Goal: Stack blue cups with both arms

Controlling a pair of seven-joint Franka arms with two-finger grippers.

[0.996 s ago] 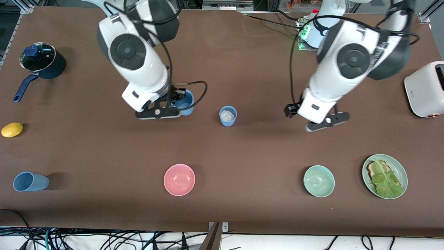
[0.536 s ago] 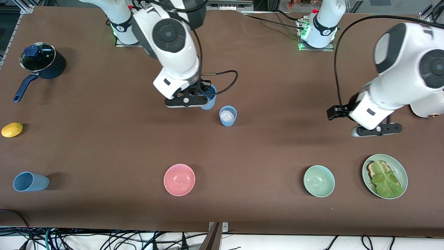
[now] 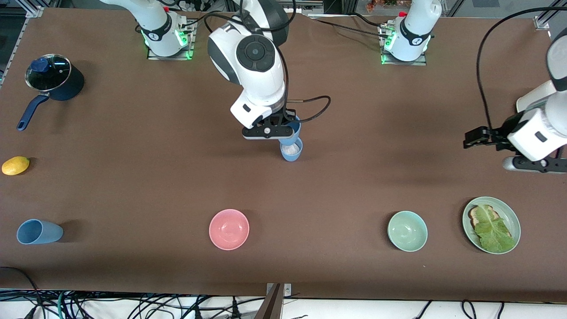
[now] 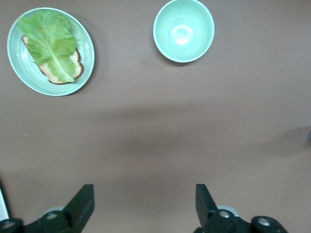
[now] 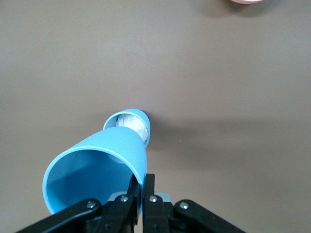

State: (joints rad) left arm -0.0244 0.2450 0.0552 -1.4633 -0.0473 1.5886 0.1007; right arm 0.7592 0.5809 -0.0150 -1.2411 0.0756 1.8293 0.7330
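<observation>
Over the standing cup (image 5: 131,122), right claw (image 5: 143,187) pinching held cup's (image 5: 92,172) rim.

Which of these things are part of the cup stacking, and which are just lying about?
Part of the job:
held cup, in the shut right gripper
standing cup below it
tipped cup
open left gripper, moving aside

Lying about:
pot
lemon
pink bowl
green bowl
plate
toaster

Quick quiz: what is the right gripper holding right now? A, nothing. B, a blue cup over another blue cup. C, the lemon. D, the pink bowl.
B: the right gripper pinches the rim of the held blue cup, which hangs over the standing blue cup.
</observation>
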